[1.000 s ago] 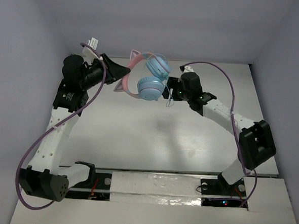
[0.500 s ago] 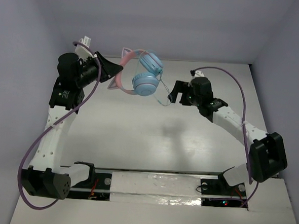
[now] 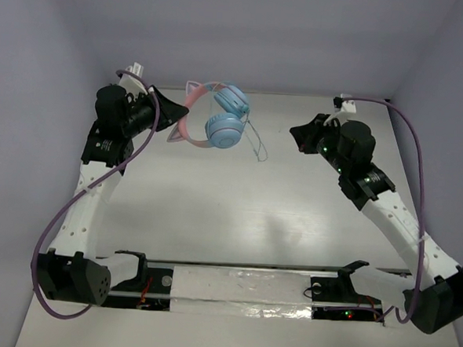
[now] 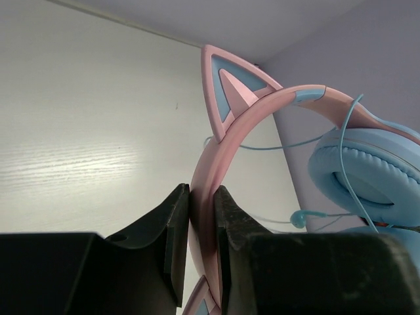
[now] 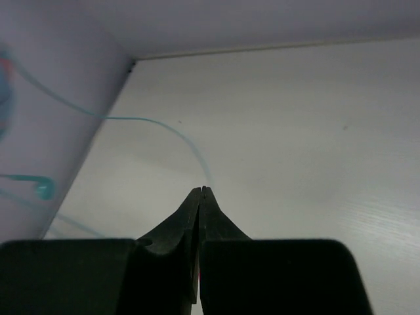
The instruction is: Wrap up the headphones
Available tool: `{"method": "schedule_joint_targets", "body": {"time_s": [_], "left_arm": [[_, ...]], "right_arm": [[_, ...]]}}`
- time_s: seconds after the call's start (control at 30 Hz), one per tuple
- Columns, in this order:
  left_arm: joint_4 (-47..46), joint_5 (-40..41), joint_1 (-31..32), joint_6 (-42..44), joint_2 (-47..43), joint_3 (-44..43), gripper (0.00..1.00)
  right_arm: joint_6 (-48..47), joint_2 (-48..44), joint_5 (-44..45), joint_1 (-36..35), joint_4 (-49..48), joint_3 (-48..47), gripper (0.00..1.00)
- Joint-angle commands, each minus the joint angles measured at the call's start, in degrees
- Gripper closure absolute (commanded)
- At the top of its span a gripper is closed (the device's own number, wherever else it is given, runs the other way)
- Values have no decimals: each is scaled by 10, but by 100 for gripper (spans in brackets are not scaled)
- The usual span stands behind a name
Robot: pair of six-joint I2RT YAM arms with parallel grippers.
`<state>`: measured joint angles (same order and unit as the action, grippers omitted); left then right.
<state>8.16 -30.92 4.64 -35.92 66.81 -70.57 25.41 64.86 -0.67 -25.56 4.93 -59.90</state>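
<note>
The headphones (image 3: 217, 119) sit directly in front of the left claw (image 3: 171, 111), out past its fingertips, over the far left part of the table (image 3: 237, 213). That claw is narrowed onto the pink headband (image 4: 262, 108), one black finger pressed against each flat side of the band. The two ear cups (image 3: 223, 130) lie beyond the band, on the side away from the claw.

From the cups a thin light-blue cable (image 3: 258, 148) droops in a loop between the two claws. The right claw (image 3: 299, 134) is well apart from the cups, with its tips pointing towards them.

From overhead the cable's far end is too fine to follow. The right wrist view shows that claw's jaws pressed together and the cable arcing in from the left, passing beyond their tips, not nipped there. The left wrist view alone shows the grip on the band.

The band is smooth matte plastic, a flat curved strip. It carries a triangular cat ear (image 4: 226, 85) with a blue inset. The round cup has a soft, padded blue cushion. The table is pale with a faint wood grain. Thick purple robot cables (image 3: 416, 169) loop along both arms.
</note>
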Motion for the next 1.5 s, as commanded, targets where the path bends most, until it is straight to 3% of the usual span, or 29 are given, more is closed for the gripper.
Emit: {"method": "schedule_joint_targets", "body": {"time_s": [0.0, 0.1, 0.27, 0.4, 0.5, 0.63, 0.77, 1.0, 1.13, 1.17, 1.27, 1.47], "left_arm": [[-41, -3, -3, 1, -17, 17, 100], [-43, 1, -3, 8, -21, 36, 100], [-33, 12, -3, 19, -25, 44, 100], [-31, 8, -3, 23, -26, 44, 100], [-28, 4, -3, 27, -30, 45, 100], [-28, -5, -3, 29, -28, 47, 100], [-27, -12, -3, 29, -27, 46, 100], [-22, -17, -3, 31, -31, 44, 100], [-22, -19, -3, 32, -32, 47, 100], [-21, -19, -3, 32, -33, 50, 100], [-20, -27, -3, 32, -34, 53, 100], [-20, -51, -3, 31, -39, 54, 100]], "right_arm": [[-53, -34, -144, 0, -35, -37, 100], [-38, -53, -199, 0, -37, -56, 95], [-38, -48, -246, -5, -34, -93, 58], [-97, 0, -236, -38, 17, -132, 57], [-117, 21, -275, -46, 20, -131, 58], [-132, 55, -298, -60, 26, -148, 45], [-156, 87, -290, -65, 11, -147, 44], [-174, 129, -332, -65, 0, -140, 47], [-159, 115, -318, -65, -37, -125, 83], [-156, 109, -299, -65, -43, -124, 99], [-130, 69, -236, -65, -89, -109, 100], [-105, 56, -4, -65, -75, -157, 100]]}}
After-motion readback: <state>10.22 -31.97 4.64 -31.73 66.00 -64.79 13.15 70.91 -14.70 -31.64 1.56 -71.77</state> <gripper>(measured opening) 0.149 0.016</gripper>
